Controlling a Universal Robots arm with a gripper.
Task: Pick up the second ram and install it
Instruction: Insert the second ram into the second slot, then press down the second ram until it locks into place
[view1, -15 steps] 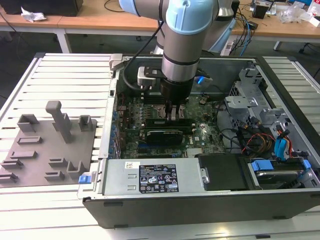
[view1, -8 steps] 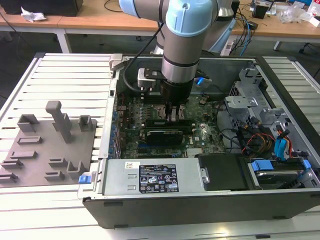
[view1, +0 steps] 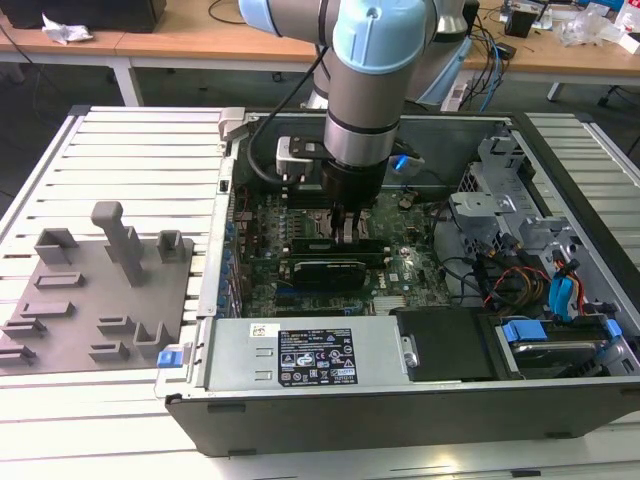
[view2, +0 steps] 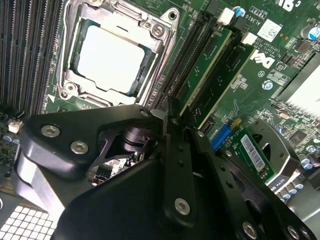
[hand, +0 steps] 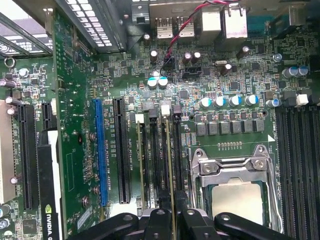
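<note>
My gripper (view1: 348, 232) reaches down into the open computer case, onto the memory slots beside the processor socket (view2: 110, 57). The second ram (view2: 202, 62) is a narrow green stick standing on edge in the second slot from the socket. In the first wrist view its thin top edge (hand: 173, 170) runs straight into the narrow gap between my black fingers (hand: 157, 222). The gripper (hand: 173, 212) is shut on that stick near its middle. Another green stick (view2: 225, 75) stands in a slot farther from the socket, and its edge (hand: 141, 170) lies apart from the fingers.
The grey fixture tray (view1: 90, 300) lies outside the case on the exterior view's left. A power supply (view1: 300, 360) lines the near case wall. Drive cages and cables (view1: 510, 280) crowd the exterior view's right. A graphics card (hand: 50, 190) stands beyond the blue slot (hand: 100, 150).
</note>
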